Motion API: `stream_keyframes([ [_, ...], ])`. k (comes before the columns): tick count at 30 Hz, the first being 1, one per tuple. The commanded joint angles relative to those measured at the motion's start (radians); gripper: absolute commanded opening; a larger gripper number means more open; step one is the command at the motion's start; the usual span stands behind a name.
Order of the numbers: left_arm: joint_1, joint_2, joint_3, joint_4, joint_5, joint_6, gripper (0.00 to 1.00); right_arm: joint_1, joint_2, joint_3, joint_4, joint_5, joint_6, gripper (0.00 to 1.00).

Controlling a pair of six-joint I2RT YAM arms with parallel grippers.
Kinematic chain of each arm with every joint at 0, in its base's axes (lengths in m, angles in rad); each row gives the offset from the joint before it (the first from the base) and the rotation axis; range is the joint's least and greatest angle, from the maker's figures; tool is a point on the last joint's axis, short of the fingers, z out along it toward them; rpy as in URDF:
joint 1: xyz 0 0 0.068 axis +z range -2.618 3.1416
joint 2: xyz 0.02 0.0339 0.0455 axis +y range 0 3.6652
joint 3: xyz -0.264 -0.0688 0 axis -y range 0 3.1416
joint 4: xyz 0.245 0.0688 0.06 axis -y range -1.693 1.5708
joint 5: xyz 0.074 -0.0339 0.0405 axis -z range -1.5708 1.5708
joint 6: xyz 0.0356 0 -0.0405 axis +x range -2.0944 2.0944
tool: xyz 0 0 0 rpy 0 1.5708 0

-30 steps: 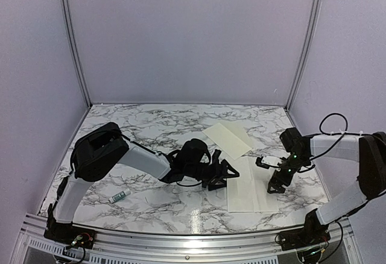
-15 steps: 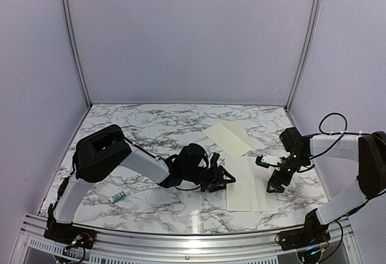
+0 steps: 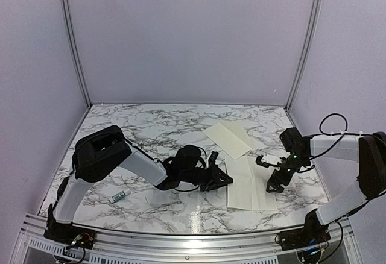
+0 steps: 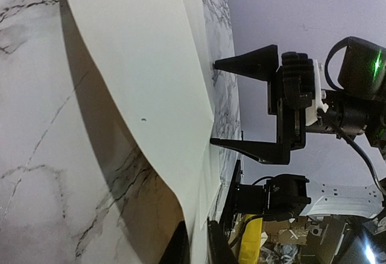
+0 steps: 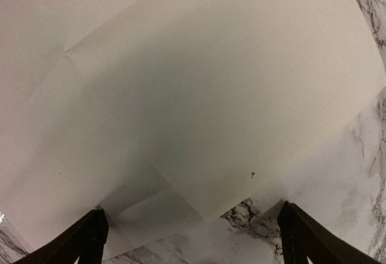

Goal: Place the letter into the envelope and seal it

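L tool, letter edge: in frame at btm.

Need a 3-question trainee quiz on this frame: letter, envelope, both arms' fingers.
1. True or false: the letter lies inside the envelope.
2. The left fingers are: A) shut on the letter's raised edge; B) shut on the envelope; C) open, holding nothing.
3. Fill in: the right fingers stand ___ (open or shut).
Key: 1 false; 2 A; 3 open.
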Motion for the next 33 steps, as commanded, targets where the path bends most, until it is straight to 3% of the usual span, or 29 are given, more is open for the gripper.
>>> stream_keyframes([
  [1, -0.007, -0.023, 0.007, 0.072, 0.009, 0.012, 0.07, 0.012, 0.024, -0.03, 0.048, 0.014, 0.012, 0.96],
  [3, -0.008, -0.027, 0.011, 0.076, 0.014, 0.018, 0.0, 0.012, 0.018, -0.023, 0.038, 0.01, 0.02, 0.96],
  [11, 0.002, -0.174, -0.049, -0.017, -0.015, 0.167, 0.0, -0.004, -0.163, 0.152, -0.169, -0.051, 0.002, 0.98],
  [18, 0.001, -0.366, -0.045, -0.381, -0.051, 0.468, 0.0, -0.003, -0.252, 0.348, -0.324, -0.283, -0.041, 0.98],
  [25, -0.007, -0.545, 0.027, -0.857, -0.181, 0.872, 0.0, 0.02, -0.256, 0.422, -0.352, -0.387, -0.075, 0.95],
  [33, -0.007, -0.748, 0.024, -1.038, -0.265, 1.105, 0.0, 0.141, -0.209, 0.479, -0.287, -0.492, -0.063, 0.89],
])
